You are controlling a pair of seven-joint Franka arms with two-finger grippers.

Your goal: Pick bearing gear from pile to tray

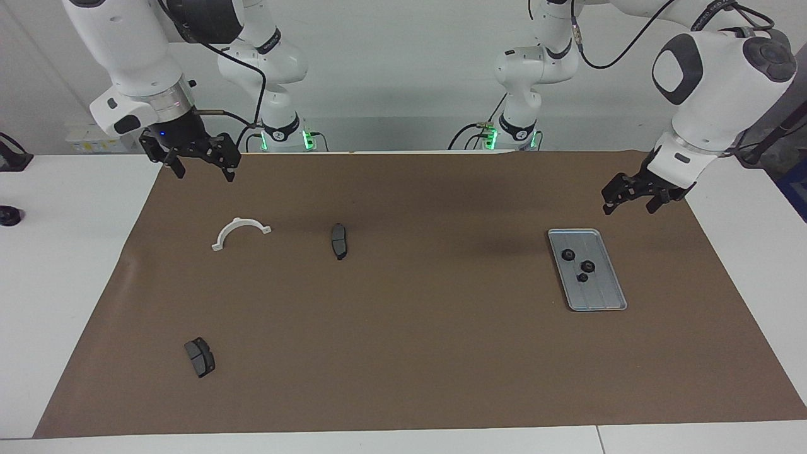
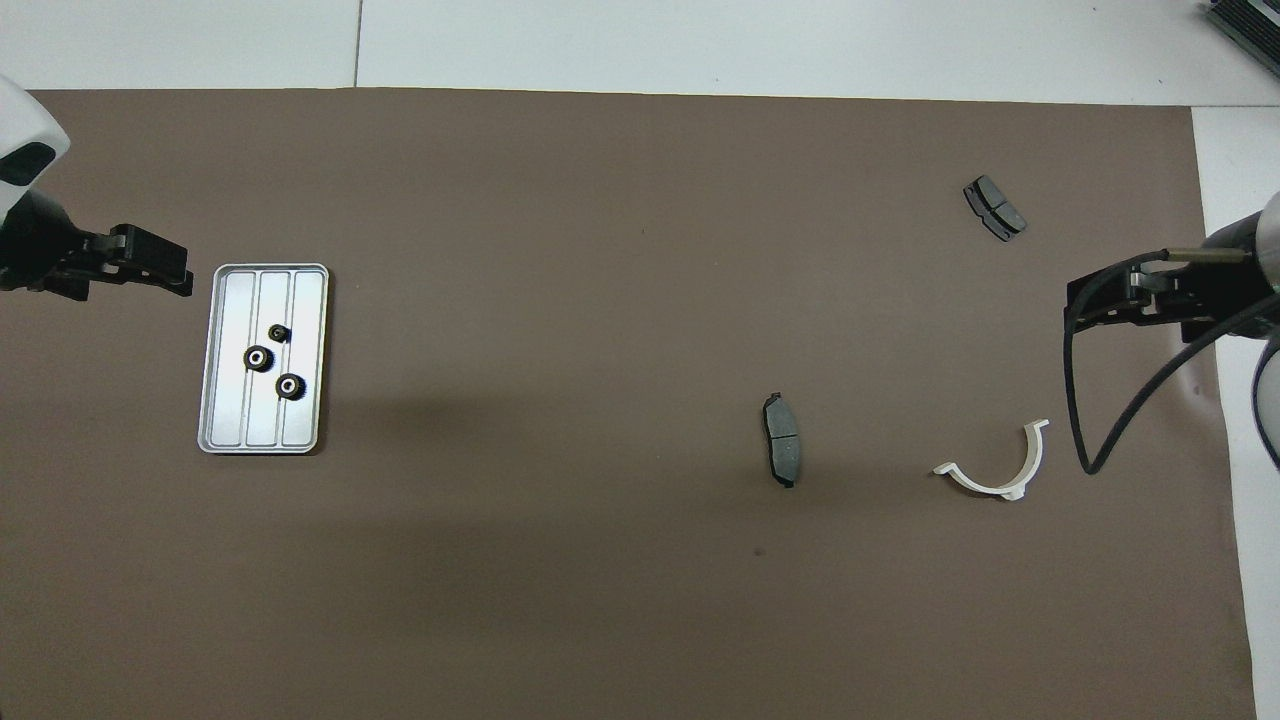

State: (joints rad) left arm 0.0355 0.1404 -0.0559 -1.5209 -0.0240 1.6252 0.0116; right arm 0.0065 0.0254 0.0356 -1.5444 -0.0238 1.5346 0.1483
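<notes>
The silver tray [image 1: 606, 297] lies on the brown mat toward the left arm's end and also shows in the overhead view [image 2: 250, 420]. Three small black gears [image 1: 587, 265] [image 2: 258, 357] lie in it. Two dark brake pads [image 1: 339, 241] [image 1: 200, 357] and a white half-ring bracket [image 1: 238, 221] lie apart on the mat; I see no gear among them. My left gripper [image 1: 630, 203] [image 2: 150, 268] is open and empty, raised over the mat beside the tray. My right gripper [image 1: 203, 165] [image 2: 1105, 300] is open and empty, raised over the mat's edge near the bracket.
The brown mat [image 1: 410, 353] covers most of the white table. A small black object [image 1: 9, 215] sits on the bare table at the right arm's end. In the overhead view the brake pads [image 2: 781, 453] [image 2: 995, 208] and the bracket [image 2: 985, 486] lie toward the right arm's end.
</notes>
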